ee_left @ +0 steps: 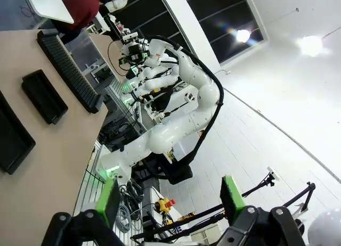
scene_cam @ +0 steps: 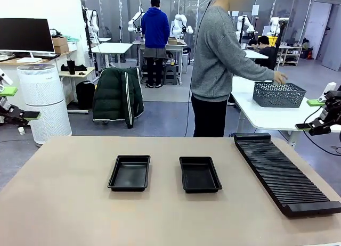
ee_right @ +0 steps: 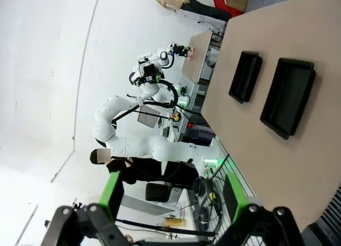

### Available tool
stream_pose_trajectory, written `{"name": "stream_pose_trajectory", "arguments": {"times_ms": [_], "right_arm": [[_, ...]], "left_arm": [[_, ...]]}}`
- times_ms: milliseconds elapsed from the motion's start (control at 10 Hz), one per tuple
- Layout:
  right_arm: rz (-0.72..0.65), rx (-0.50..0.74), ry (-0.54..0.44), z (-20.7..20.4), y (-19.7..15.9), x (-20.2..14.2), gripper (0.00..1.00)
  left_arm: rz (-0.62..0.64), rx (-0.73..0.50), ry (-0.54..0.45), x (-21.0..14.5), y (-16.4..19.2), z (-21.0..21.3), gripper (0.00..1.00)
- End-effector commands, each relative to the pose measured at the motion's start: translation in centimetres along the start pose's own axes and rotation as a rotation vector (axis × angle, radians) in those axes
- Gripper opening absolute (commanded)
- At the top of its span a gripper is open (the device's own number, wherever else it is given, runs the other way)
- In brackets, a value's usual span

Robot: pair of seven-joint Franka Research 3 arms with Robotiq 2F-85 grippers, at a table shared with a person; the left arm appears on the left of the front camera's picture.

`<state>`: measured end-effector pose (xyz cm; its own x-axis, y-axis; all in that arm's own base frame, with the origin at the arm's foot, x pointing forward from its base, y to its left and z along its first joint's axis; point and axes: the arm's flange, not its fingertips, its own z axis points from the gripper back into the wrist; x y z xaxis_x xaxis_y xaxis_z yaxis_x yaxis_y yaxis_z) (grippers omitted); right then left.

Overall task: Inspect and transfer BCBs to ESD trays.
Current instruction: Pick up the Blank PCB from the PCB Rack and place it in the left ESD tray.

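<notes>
A: Entry one, trays?

B: Two, black, lying side by side mid-table [scene_cam: 64, 203]. Left tray [scene_cam: 129, 173] and right tray [scene_cam: 200, 174] are sitting apart, floors bare, long axes running from the robot toward the person.

A: Boards?

B: I am not managing to place them. None is lying in either tray. The person's hand [scene_cam: 279, 78] is reaching over a mesh basket [scene_cam: 278, 95] on a white table [scene_cam: 256, 115], and the basket's contents are hidden.

A: Grippers?

B: Left gripper [scene_cam: 20, 103] is hanging off the table's left side, jaws spread, pinching nothing. Right gripper [scene_cam: 310, 115] is hanging off the right side, likewise spread and empty, with the rack [scene_cam: 285, 174] lying between it and the trays.

A: Nearer arm?

B: By my judgement, left is sitting nearer the left tray, right nearer the right tray, both well apart from them.

A: View differences?

B: Front view is giving the hand and basket. Left wrist view is showing trays and rack sideways beyond its spread fingers [ee_left: 109, 201]. Right wrist view is showing both trays lengthwise.
</notes>
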<state>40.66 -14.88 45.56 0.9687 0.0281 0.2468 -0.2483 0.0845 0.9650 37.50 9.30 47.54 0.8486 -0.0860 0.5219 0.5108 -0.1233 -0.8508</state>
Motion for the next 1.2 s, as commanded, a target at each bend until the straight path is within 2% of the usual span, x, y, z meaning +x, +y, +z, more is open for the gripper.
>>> {"name": "stream_pose_trajectory", "arguments": {"times_ms": [0, 100, 200, 400, 1100], "right_arm": [[0.005, -0.018, 0.008, 0.1, 0.3, -0.1, 1.0], [0.0, 0.0, 0.0, 0.0, 0.0, 0.0, 1.0], [-0.079, 0.05, -0.031, 0.2, 0.0, 0.2, 1.0], [-0.193, 0.108, -0.073, 1.0, -0.3, 0.3, 1.0], [-0.247, 0.059, -0.048, 1.3, -0.9, 0.5, 1.0]], "left_arm": [[0.01, 0.004, -0.016, 0.0, -0.6, -0.2, 1.0], [0.0, 0.0, 0.0, 0.0, 0.0, 0.0, 1.0], [0.079, -0.007, -0.006, 0.3, 0.5, 0.2, 1.0], [0.117, -0.006, 0.003, 0.4, 0.8, 0.5, 1.0], [0.191, 0.042, 0.003, 0.7, -0.7, -0.1, 1.0]]}}
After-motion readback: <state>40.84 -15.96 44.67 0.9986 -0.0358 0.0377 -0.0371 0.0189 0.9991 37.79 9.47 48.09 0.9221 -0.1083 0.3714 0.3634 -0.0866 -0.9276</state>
